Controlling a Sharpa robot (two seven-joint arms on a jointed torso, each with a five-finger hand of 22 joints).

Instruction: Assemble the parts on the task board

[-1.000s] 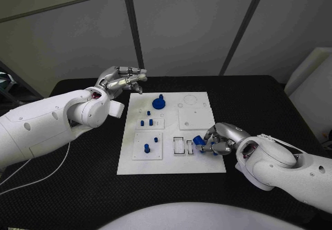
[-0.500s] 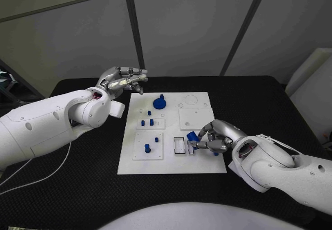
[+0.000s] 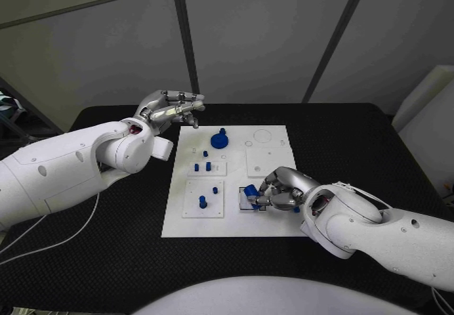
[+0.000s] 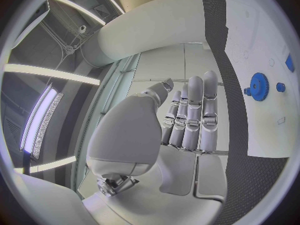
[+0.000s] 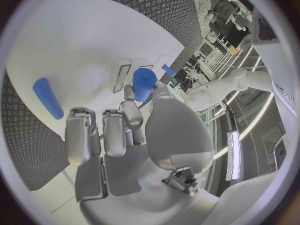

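Head view: we see our right hand (image 3: 275, 190) pinching a blue part (image 3: 250, 191) over the slots at the task board (image 3: 274, 223)'s near right; our left hand (image 3: 170, 109) is raised off the desk (image 3: 359, 138) beyond the board's far left corner, fingers curled in, holding nothing.
Left wrist view: a blue gear (image 4: 257, 87) lies on the board.
Right wrist view: the blue part sits between thumb and fingertip beside the slots.

so that's one flat white plastic task board (image 3: 274, 226), two silver many-fingered hands (left (image 3: 170, 107), right (image 3: 276, 188)), and roughly seven small blue plastic parts (image 3: 220, 139)
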